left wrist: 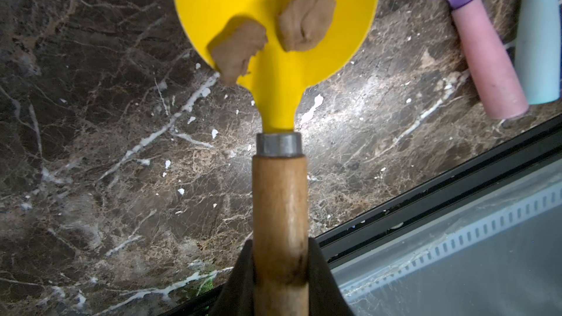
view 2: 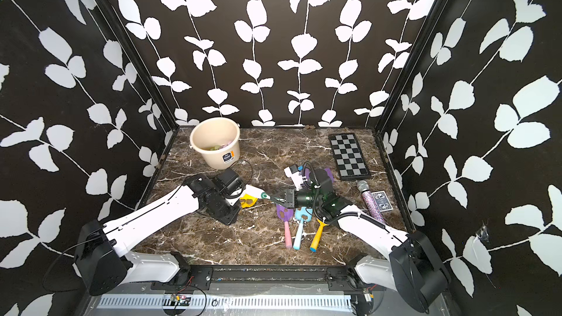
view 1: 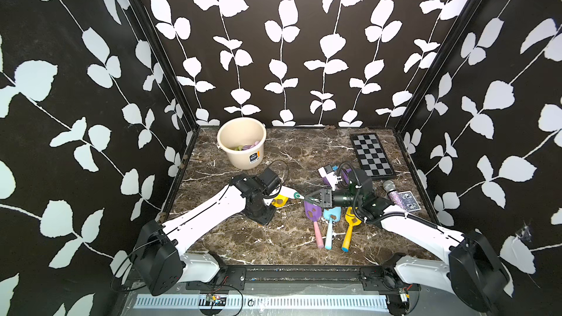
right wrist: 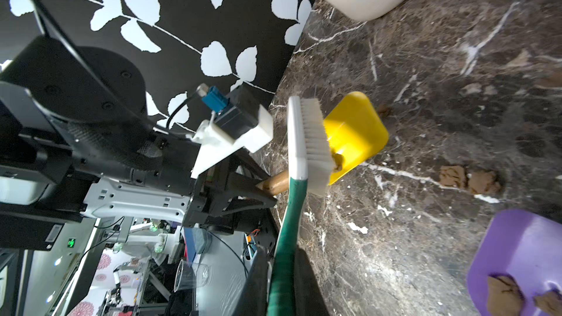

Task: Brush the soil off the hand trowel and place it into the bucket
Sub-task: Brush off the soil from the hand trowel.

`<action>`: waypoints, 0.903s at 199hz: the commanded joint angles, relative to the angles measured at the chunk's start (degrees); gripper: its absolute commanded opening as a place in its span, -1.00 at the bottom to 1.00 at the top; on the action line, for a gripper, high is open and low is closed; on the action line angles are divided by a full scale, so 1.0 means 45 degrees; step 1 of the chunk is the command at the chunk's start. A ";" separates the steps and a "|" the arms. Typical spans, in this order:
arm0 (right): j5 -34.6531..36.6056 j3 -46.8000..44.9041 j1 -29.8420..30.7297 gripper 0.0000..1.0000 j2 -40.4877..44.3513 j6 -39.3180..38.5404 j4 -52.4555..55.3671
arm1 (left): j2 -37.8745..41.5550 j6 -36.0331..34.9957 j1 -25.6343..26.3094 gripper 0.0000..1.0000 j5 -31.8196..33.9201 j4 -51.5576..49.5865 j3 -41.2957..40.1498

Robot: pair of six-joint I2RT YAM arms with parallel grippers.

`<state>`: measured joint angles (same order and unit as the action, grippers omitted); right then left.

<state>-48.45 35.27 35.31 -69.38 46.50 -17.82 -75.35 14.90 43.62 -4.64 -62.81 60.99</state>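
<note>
Nearest the front rail, on the brown white-veined marble table (view 1: 273,247): three spare plastic trowels side by side, none gripped. Purple blade on a pink handle (view 1: 314,220), pale-blue one (view 1: 330,226), yellow one with a blue end cap (view 1: 349,229); brown clumps on every blade.

Just beyond, mid-table, the left gripper (left wrist: 279,281): pinches the wooden handle of the yellow-bladed hand trowel (left wrist: 278,107) between its fingers, blade low over the marble and apart from the spares. Cannot tell whether blade and marble touch.

Facing it, the right gripper (right wrist: 282,284): clamps its fingers tight on the green handle of the white-bristled brush (right wrist: 290,208), bristles held above the blade, clear of it and its clumps.

On the blade near the neck, two lumps of brown soil (left wrist: 307,19), not yet swept; more lumps loose on the marble (right wrist: 470,179) beside it.

Looks like the brushing step, only partly done. Calls next for dragging the bristles across the blade to push those neck-side lumps over the edge, with a firm left grip against twisting.

Only then a carry to the far left corner, to the round cream plastic bucket (view 1: 237,156): upright, well apart from the trowel, pastel pieces lying inside. Needs a release above the rim.
</note>
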 commanded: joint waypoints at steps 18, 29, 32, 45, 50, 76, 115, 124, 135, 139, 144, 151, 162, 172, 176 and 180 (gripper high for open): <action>-0.0592 0.0361 0.0473 -1.00 -0.0015 -0.0375 -0.0429 | 0.0097 -0.0205 -0.0198 -1.00 0.0017 0.0284 -0.0135; -0.0541 0.0351 0.0513 -1.00 -0.0159 -0.0497 -0.0251 | 0.0094 -0.0175 -0.0238 -1.00 -0.0003 0.0284 -0.0102; -0.0508 0.0345 0.0513 -1.00 -0.0183 -0.0532 -0.0213 | 0.0100 -0.0184 -0.0239 -1.00 -0.0013 0.0273 -0.0114; -0.0319 0.0305 0.0514 -1.00 -0.0284 -0.0777 0.0129 | 0.0087 -0.0205 -0.0260 -1.00 -0.0032 0.0227 -0.0118; -0.0225 0.0308 0.0518 -1.00 -0.0326 -0.0916 0.0346 | 0.0093 -0.0195 -0.0269 -1.00 -0.0033 0.0226 -0.0154; 0.0279 0.0256 0.0513 -1.00 -0.0364 -0.1379 0.1013 | 0.0175 -0.0089 -0.0292 -1.00 -0.0076 0.0255 -0.0270; 0.1308 0.0115 0.0229 -1.00 0.0095 -0.1738 0.1738 | 0.0164 -0.0077 -0.0317 -1.00 -0.0427 0.0363 -0.0389; 0.1484 0.0081 0.0119 -1.00 0.0277 -0.1757 0.1857 | 0.0133 -0.0092 -0.0303 -1.00 -0.0533 0.0363 -0.0408; 0.1717 0.0039 -0.0005 -1.00 0.0515 -0.1788 0.2087 | 0.0100 -0.0070 -0.0312 -1.00 -0.0550 0.0374 -0.0428; 0.1790 0.0025 -0.0049 -1.00 0.0632 -0.1807 0.2146 | 0.0086 -0.0068 -0.0312 -1.00 -0.0569 0.0377 -0.0429; 0.1908 0.0005 -0.0100 -1.00 0.0767 -0.1814 0.2218 | 0.0070 -0.0058 -0.0317 -1.00 -0.0597 0.0382 -0.0446; 0.2055 -0.0010 -0.0162 -1.00 0.0959 -0.1835 0.2343 | 0.0064 -0.0050 -0.0306 -1.00 -0.0650 0.0383 -0.0459; 0.2199 -0.0006 -0.0200 -1.00 0.1247 -0.1880 0.2473 | 0.0055 -0.0039 -0.0307 -1.00 -0.0730 0.0434 -0.0487; 0.2313 0.0032 -0.0196 -1.00 0.1471 -0.1923 0.2581 | 0.0065 -0.0030 -0.0310 -1.00 -0.0748 0.0460 -0.0502; 0.2354 0.0052 -0.0218 -1.00 0.1548 -0.1943 0.2627 | 0.0048 -0.0029 -0.0300 -1.00 -0.0747 0.0444 -0.0524; 0.2398 0.0094 -0.0238 -1.00 0.1620 -0.1954 0.2668 | 0.0046 -0.0030 -0.0315 -1.00 -0.0749 0.0460 -0.0519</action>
<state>-39.94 35.27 34.59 -64.82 39.16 -6.13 -75.37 14.81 42.59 -7.01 -61.32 59.44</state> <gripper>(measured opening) 0.126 0.236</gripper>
